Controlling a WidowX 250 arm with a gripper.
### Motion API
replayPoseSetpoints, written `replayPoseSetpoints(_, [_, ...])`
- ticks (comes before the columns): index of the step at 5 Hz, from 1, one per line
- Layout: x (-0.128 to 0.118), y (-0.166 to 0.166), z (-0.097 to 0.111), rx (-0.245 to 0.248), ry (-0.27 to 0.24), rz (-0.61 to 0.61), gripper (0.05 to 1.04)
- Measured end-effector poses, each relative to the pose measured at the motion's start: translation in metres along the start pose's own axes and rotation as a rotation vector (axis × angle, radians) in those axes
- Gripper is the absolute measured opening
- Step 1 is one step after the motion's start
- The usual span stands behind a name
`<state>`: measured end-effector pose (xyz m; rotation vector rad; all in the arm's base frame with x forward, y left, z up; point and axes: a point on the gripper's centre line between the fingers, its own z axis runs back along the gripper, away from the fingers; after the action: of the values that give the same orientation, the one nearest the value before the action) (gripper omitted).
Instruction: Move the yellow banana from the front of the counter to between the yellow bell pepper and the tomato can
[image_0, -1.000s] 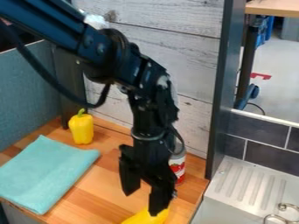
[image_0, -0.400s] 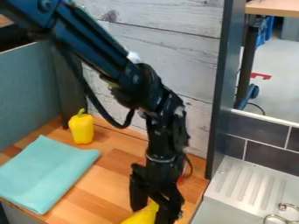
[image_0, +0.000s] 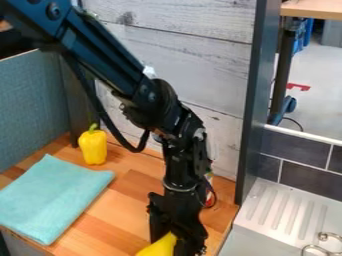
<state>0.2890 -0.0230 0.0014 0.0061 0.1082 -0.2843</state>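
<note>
Gripper (image_0: 175, 245) pointing down against yellow object (image_0: 157, 247) towards worktop's (image_0: 127, 202) right edge, angled for top-down pinching, clear of cloth (image_0: 53, 197); clamped or apart, impossible to tell.

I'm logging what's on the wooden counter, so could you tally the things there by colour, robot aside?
Yellow: 2 (bell pepper, partly hidden object at the gripper)
Teal: 1 (folded cloth)
Red and white: 1 (can, mostly hidden)
Total: 4

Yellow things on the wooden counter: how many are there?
2: a pepper behind the turquoise cloth, and a yellow object at the end effector, partly hidden. The arm may hide more.
</note>
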Motion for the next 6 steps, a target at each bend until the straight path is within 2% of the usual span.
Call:
replayPoseSetpoints(1, [-0.014,-0.007,0.02,-0.021,-0.054,0.025,0.612])
replayPoseSetpoints(2, [-0.022,-0.011,0.055,-0.025,-0.124,0.068,0.612])
replayPoseSetpoints(3, [-0.033,-0.009,0.08,-0.01,-0.144,0.274,0.612])
replayPoseSetpoints(4, [-0.036,0.011,0.1,-0.017,-0.236,0.504,0.612])
replayPoseSetpoints(6, [-0.036,0.059,0.092,-0.21,-0.417,0.982,0.612])
